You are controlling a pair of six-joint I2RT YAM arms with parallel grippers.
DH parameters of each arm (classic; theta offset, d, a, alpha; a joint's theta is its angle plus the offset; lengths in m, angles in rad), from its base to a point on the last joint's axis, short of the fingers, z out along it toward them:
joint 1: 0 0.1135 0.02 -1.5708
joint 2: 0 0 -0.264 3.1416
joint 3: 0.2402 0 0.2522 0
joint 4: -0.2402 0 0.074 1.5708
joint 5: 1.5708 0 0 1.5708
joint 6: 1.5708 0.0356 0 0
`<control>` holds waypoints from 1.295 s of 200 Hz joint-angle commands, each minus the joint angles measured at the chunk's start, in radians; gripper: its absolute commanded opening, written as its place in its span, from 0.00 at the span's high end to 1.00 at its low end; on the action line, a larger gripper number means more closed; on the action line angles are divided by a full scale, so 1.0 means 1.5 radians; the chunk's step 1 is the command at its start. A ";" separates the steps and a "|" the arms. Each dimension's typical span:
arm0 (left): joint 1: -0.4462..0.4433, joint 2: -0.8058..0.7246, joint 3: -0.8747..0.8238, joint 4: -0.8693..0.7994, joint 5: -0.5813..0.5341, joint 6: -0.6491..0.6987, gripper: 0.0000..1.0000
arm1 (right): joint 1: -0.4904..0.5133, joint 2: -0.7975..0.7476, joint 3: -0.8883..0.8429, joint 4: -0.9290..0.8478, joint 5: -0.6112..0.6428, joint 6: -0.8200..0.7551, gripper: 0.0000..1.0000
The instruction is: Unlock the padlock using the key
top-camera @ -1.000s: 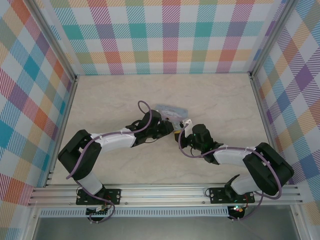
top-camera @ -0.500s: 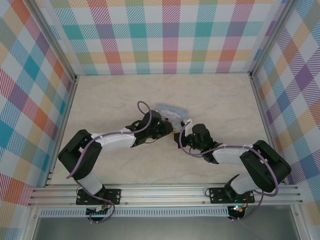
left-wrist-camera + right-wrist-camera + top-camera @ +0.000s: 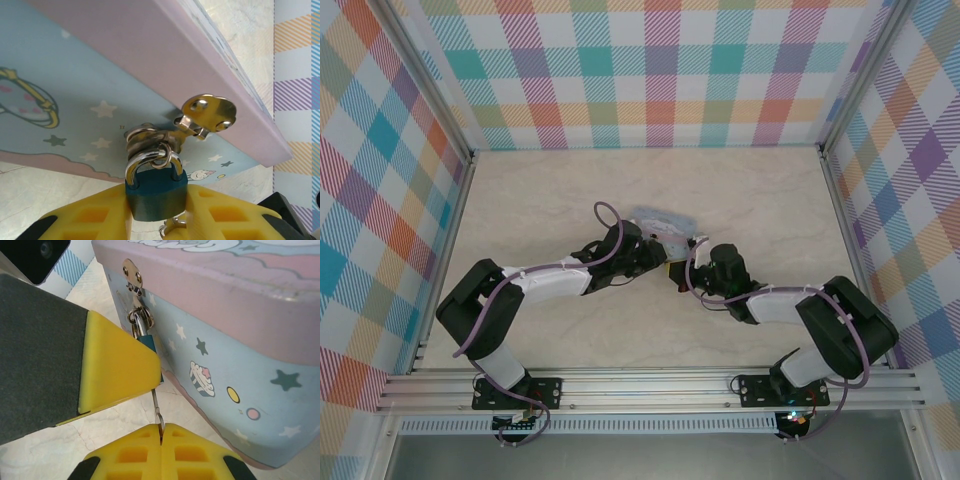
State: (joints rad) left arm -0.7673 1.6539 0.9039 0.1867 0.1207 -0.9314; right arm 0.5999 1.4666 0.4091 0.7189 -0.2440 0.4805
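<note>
left gripper point(image 3: 156, 212) — partly closed, clamping padlock point(image 3: 155, 195) (hung on tin point(image 3: 60, 110) hasp point(image 3: 207, 114)) | right gripper point(image 3: 161, 432) — fully closed, pinching key point(image 3: 156, 407), its shaft reaching up to the padlock base

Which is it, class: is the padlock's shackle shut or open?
Shut: on the padlock, both shackle legs sit in the body, looped through the hasp.

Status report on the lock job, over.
Left gripper clamped on padlock, shackle closed through hasp on tin. Right gripper shut on key, tip toward padlock's base. Keyhole hidden behind left finger.
</note>
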 commanded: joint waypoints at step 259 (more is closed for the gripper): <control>-0.006 0.001 -0.007 0.016 0.043 -0.009 0.69 | -0.016 0.031 0.036 0.134 -0.075 0.044 1.00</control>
State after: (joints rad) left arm -0.7631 1.6516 0.8925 0.2062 0.1215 -0.9474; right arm 0.5644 1.5471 0.4210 0.8165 -0.3496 0.5613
